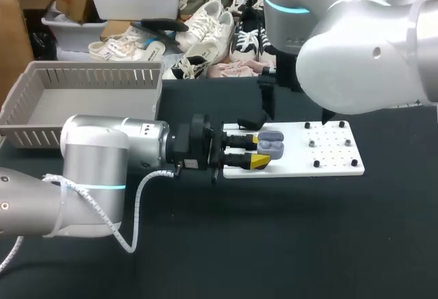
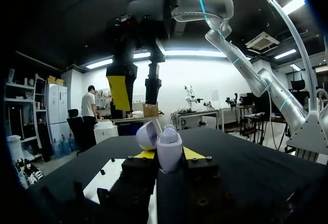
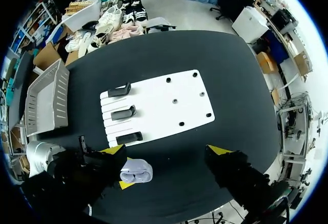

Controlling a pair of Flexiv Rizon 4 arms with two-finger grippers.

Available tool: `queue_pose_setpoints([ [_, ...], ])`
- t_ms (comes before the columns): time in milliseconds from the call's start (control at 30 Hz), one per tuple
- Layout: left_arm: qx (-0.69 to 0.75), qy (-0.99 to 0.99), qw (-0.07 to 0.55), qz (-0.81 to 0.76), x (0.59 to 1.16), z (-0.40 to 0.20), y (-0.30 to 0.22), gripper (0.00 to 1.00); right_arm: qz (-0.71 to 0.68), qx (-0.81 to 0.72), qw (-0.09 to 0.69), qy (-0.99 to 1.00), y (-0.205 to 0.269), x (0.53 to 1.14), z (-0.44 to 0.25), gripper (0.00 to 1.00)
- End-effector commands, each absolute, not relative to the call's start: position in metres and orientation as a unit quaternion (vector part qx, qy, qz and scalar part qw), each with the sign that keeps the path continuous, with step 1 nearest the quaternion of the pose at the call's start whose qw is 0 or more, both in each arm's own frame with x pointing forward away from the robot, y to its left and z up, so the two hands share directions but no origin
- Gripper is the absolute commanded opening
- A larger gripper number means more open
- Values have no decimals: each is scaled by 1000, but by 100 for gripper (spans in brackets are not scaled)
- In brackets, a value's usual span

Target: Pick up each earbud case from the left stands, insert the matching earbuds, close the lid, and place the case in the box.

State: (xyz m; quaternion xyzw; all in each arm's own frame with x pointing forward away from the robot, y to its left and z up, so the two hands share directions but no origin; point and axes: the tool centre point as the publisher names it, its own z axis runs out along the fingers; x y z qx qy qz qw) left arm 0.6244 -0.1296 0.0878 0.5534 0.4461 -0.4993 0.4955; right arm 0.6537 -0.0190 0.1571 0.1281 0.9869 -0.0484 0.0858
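Above the left end of the board (image 1: pixel 332 167), your left tool (image 1: pixel 259 150) is clamped on the case (image 1: pixel 270 143). One yellow tip sits on each side of the base, and the lid is hinged open, pointing sideways, toward the back of the table. The right tool (image 3: pixel 166 149) hangs above it with its fingers wide apart and nothing between them. The three stands (image 3: pixel 123 113) on the board look empty.

Treat the case as a light, hard, smooth plastic shell (probably slick under the tips). It may twist or slip out if you push it off-centre. The base is the place to hold, as now. The lid looks like the weak part, a thin flap on a small hinge, so press it shut gently near its free edge, straight toward the base. I cannot tell whether earbuds sit in the wells. The box (image 1: pixel 41 80) stands well apart, at the far left of the surface (image 1: pixel 274 244).
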Motion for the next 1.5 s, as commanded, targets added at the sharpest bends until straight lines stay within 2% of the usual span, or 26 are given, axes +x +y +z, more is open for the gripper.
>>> queue_pose_setpoints([
  [33,553,446,497,-499,624,88,-129,0,-50,128,75,988,-21,665,151,100],
  [700,553,446,497,-499,624,88,-129,0,-42,119,36,991,-24,661,122,100],
  [1500,553,446,497,-499,624,88,-129,0,-52,96,31,994,-18,628,129,100],
])
